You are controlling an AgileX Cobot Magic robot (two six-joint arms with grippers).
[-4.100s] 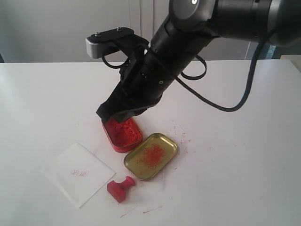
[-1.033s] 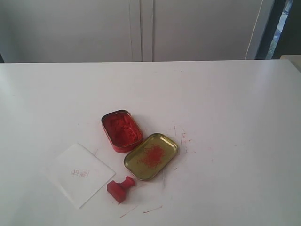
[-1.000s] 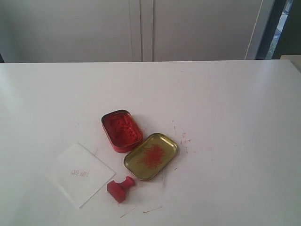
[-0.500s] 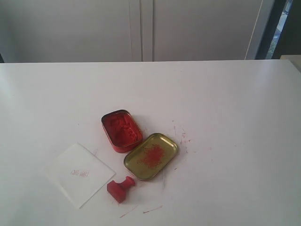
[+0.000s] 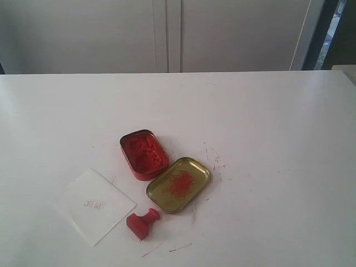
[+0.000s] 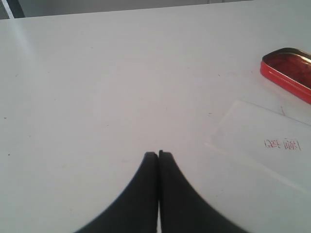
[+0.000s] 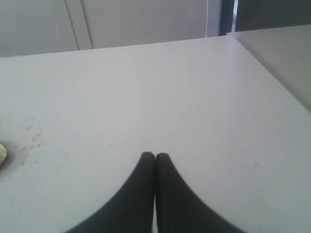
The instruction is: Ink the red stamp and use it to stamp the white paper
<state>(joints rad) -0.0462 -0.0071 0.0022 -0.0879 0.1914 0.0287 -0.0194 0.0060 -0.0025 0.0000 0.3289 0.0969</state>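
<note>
The red stamp [image 5: 143, 222] lies on its side on the table, just right of the white paper [image 5: 93, 205] with its faint red print. The paper [image 6: 272, 145] also shows in the left wrist view. Neither arm appears in the exterior view. My left gripper [image 6: 159, 154] is shut and empty over bare table, well short of the paper. Over bare table too, far from the stamp, my right gripper [image 7: 155, 155] is shut with nothing in it. The stamp is out of both wrist views.
A red tin of ink paste [image 5: 144, 153] stands behind the stamp; its rim [image 6: 286, 73] shows in the left wrist view. A gold lid smeared with red [image 5: 178, 184] lies beside it. Red smudges [image 5: 214, 161] mark the white table [image 5: 267, 122].
The arm that hung over the red tin about four seconds ago has left the exterior view. Over the last second nothing has moved.
</note>
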